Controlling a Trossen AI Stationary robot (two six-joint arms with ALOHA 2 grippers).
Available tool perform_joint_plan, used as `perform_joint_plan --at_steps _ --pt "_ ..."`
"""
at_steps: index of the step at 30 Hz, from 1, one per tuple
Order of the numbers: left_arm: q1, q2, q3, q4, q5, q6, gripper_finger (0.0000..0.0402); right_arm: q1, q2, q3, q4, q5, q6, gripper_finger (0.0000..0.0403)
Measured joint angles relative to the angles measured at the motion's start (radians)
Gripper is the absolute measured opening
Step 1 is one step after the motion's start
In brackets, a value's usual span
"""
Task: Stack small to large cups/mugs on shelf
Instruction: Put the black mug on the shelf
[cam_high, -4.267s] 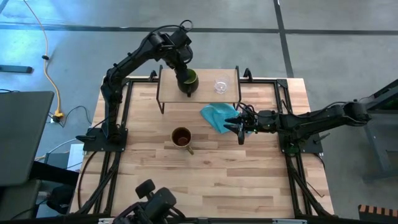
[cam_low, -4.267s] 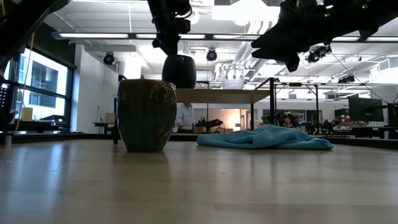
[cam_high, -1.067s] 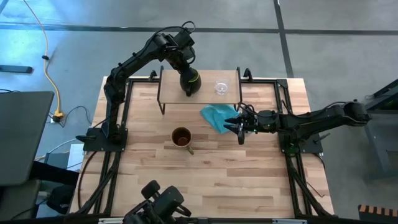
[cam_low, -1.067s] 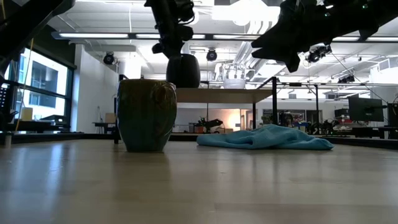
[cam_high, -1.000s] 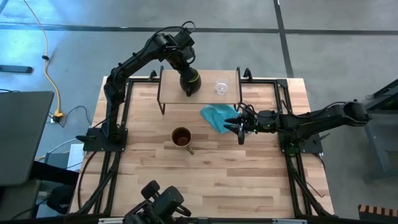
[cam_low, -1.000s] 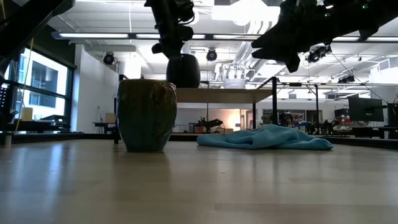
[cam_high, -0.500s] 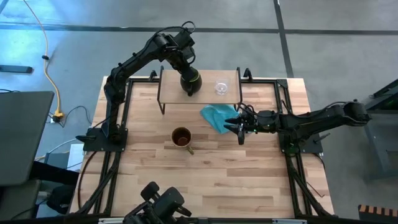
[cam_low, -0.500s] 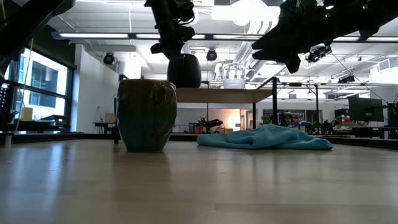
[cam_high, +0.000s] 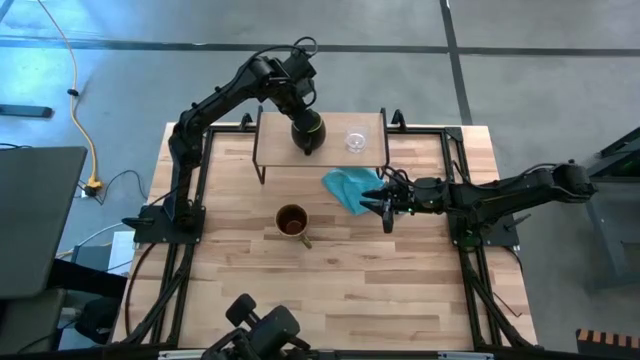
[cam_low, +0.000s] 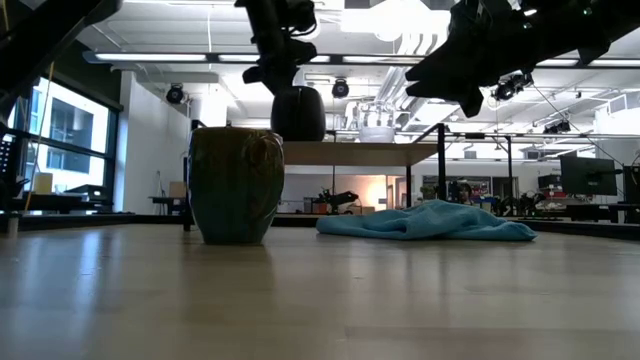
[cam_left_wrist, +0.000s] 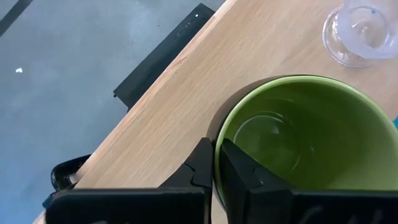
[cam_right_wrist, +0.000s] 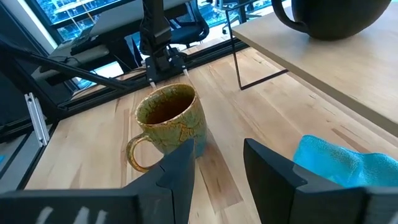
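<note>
The dark mug with green inside (cam_high: 309, 132) is on the light-wood shelf (cam_high: 335, 150), left of the small clear glass cup (cam_high: 355, 139). My left gripper (cam_high: 299, 103) is shut on the dark mug from above; the mug also shows in the low view (cam_low: 298, 112). The tan-brown handled mug (cam_high: 292, 221) stands upright on the tabletop in front of the shelf. My right gripper (cam_high: 388, 207) is open and empty, hovering above the tabletop beside a blue cloth (cam_high: 350, 187), its fingers pointing toward the tan mug (cam_right_wrist: 171, 124). My left gripper pinches the dark mug's rim (cam_left_wrist: 217, 163), one finger inside the green hollow (cam_left_wrist: 241, 169) and one outside (cam_left_wrist: 199, 167). The fingers come from above, pointing down, on the mug's far left side. The mug is upright, its base at the shelf top (cam_low: 350, 150).
The blue cloth (cam_low: 425, 220) lies crumpled on the tabletop right of the tan mug (cam_low: 236, 185), under the shelf's right end. The shelf's thin black legs (cam_high: 262, 172) stand at its ends. Black frame rails run along the table's sides.
My left gripper has crept toward the table's right edge along the shelf, carrying the dark mug a little closer to the glass cup. The mug stays upright.
</note>
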Motion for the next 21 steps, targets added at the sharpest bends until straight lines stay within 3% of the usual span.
perform_joint_plan --at_steps 7,21 --pt "-0.006 0.000 0.075 0.001 -0.007 -0.010 0.0000 0.000 0.000 0.000 0.000 0.000 -0.003 0.0128" --pt "-0.011 -0.001 0.070 0.007 -0.022 -0.066 0.0000 0.000 0.000 0.000 0.000 -0.010 0.004 0.0128"
